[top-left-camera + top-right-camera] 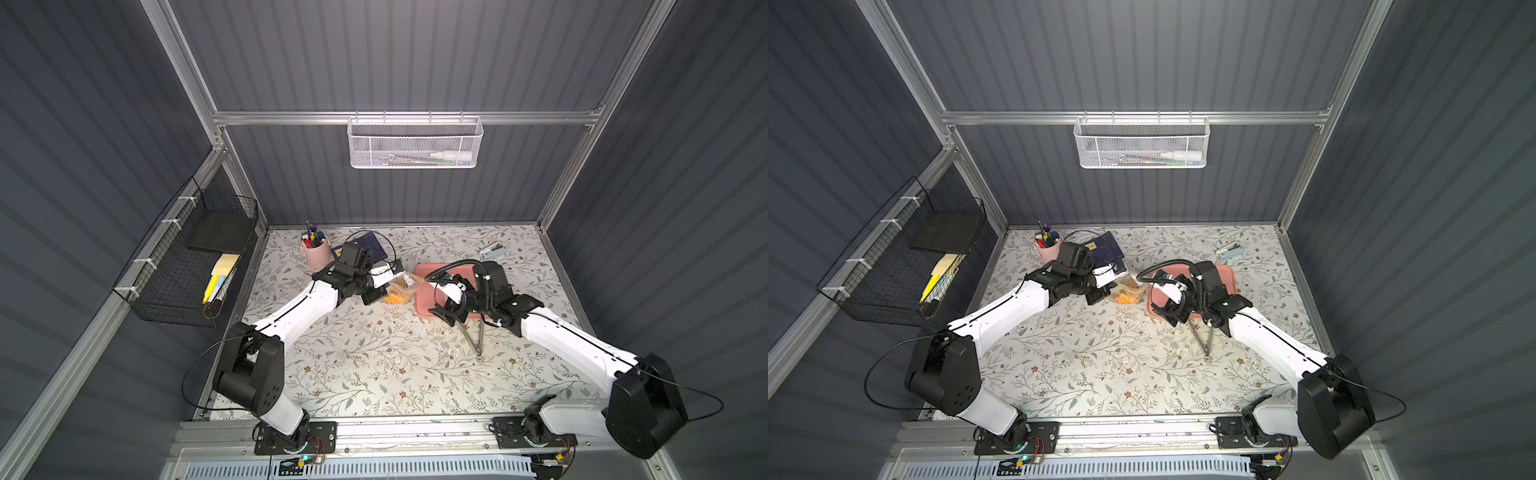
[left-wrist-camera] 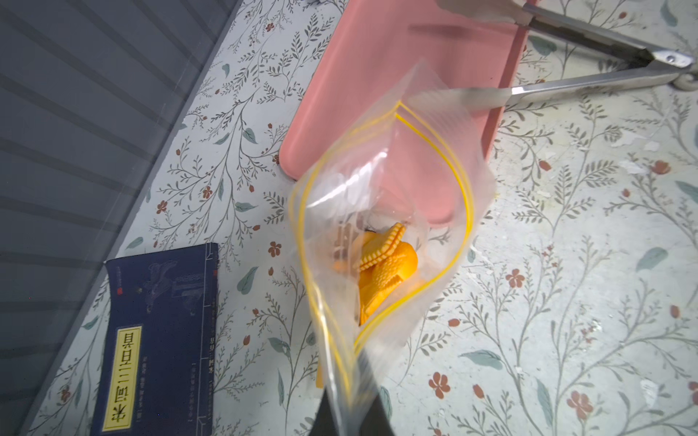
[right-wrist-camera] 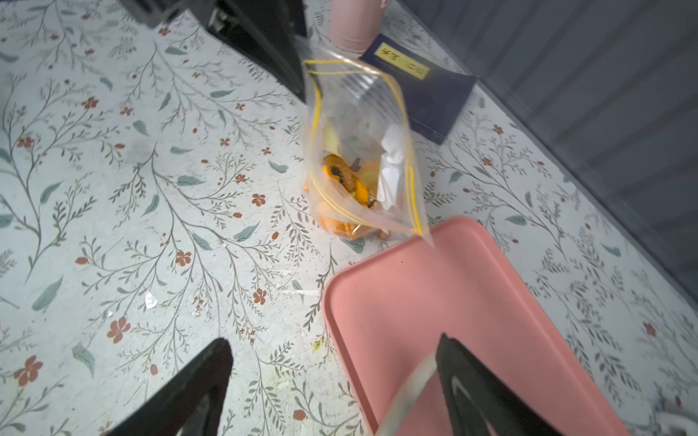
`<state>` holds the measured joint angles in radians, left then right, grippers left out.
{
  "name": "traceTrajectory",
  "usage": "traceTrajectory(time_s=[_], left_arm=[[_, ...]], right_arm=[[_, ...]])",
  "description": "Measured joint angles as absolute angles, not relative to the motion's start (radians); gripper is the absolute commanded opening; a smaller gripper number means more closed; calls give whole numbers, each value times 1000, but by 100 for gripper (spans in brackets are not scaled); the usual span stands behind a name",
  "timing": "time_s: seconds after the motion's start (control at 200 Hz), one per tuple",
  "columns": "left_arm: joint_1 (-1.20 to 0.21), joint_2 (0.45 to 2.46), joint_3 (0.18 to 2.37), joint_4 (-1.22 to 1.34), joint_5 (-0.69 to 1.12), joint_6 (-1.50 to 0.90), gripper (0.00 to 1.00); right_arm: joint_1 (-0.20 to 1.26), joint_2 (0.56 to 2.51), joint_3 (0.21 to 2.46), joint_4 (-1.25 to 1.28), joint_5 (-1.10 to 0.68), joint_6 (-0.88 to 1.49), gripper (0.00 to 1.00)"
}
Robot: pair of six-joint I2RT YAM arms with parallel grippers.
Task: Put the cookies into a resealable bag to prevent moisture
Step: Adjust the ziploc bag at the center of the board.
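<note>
Your left end effector [image 2: 349, 409] is pinched together on one corner of the resealable bag [image 2: 381, 196], right at the yellow seal strip. From that clamped corner the bag's open mouth runs lengthwise toward the pink tray [image 2: 377, 75]. It gapes in a leaf shape, faces upward, and its far corner reaches the tray's rim. The pouch sags below the mouth, with its bottom down at the bench [image 2: 566, 264] just beside the tray's corner. You can see the cookies [image 2: 387, 264] heaped at the bottom of the bag, mostly orange, with a darker piece showing in the right wrist view. Your right end effector [image 3: 334, 341] has its jaws wide apart over the tray's edge, near the bag but clear of it. Metal tongs [image 2: 589, 53] lie with their tips on the tray and their hinge out on the bench. A dark blue book [image 2: 162, 339] and a pink cup [image 1: 316, 251] of pens sit beyond the left arm.
</note>
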<state>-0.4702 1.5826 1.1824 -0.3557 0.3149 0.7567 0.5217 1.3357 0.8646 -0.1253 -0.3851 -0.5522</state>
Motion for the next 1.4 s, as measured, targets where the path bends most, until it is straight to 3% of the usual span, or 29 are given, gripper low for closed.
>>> traceTrajectory(time_s=[0.25, 0.335, 0.48, 0.585, 0.655, 0.715, 0.77, 0.881, 0.986, 1.261, 1.401], left_arm=[[-455, 1594, 1222, -453, 377, 792, 0], [-448, 1594, 1222, -464, 392, 799, 0], [-443, 1594, 1225, -481, 409, 810, 0], [-437, 1596, 1227, -489, 413, 820, 0], [-430, 1596, 1227, -494, 413, 828, 0], [-425, 1596, 1227, -495, 413, 833, 0], [-421, 1596, 1227, -497, 413, 836, 0], [-411, 1596, 1229, -502, 413, 843, 0], [-409, 1596, 1229, -502, 413, 846, 0], [-409, 1613, 1247, -502, 421, 850, 0], [-409, 1614, 1251, -504, 421, 851, 0]], right_arm=[[562, 1486, 869, 85, -367, -671, 79], [562, 1531, 899, 115, -372, -701, 70], [562, 1595, 958, 148, -389, -733, 44], [559, 1608, 970, 160, -396, -754, 38], [556, 1610, 970, 161, -400, -769, 40], [550, 1610, 970, 160, -401, -784, 60], [541, 1609, 968, 168, -395, -779, 69], [516, 1583, 949, 187, -393, -785, 77], [495, 1555, 942, 189, -389, -798, 78], [495, 1650, 970, 187, -418, -830, 63], [498, 1706, 997, 223, -427, -838, 38]])
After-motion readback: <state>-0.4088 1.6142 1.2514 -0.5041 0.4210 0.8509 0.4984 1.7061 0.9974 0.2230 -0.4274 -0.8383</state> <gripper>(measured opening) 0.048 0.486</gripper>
